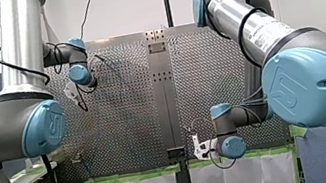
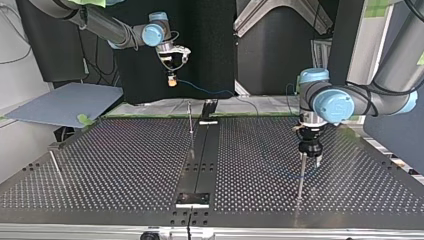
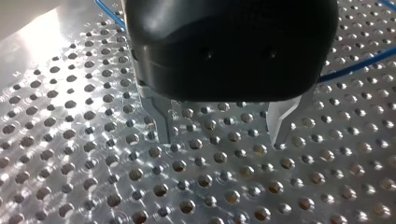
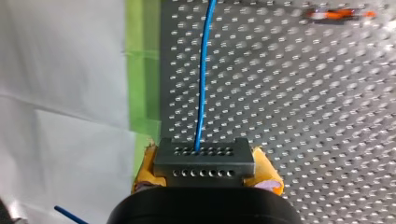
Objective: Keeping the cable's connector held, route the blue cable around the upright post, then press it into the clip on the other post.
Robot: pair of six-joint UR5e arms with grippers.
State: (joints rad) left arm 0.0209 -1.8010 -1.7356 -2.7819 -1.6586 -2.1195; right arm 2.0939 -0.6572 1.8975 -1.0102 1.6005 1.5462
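My right end effector (image 4: 204, 171) grasps the connector (image 4: 205, 156), my left end effector (image 3: 222, 139) gapes (empty); the blue cable (image 4: 204, 84), ahead at 12 o'clock, might yank free.

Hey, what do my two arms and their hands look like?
Both arms, my left arm and my right arm, are silver tubes with grey joints, light-blue caps bearing a UR logo, and black cables alongside. My left hand is black with metal fingers; my right hand is black with yellow pads.

Green tape (image 4: 141, 70) edges the perforated table (image 2: 125, 165), beside white sheeting (image 4: 60, 93).
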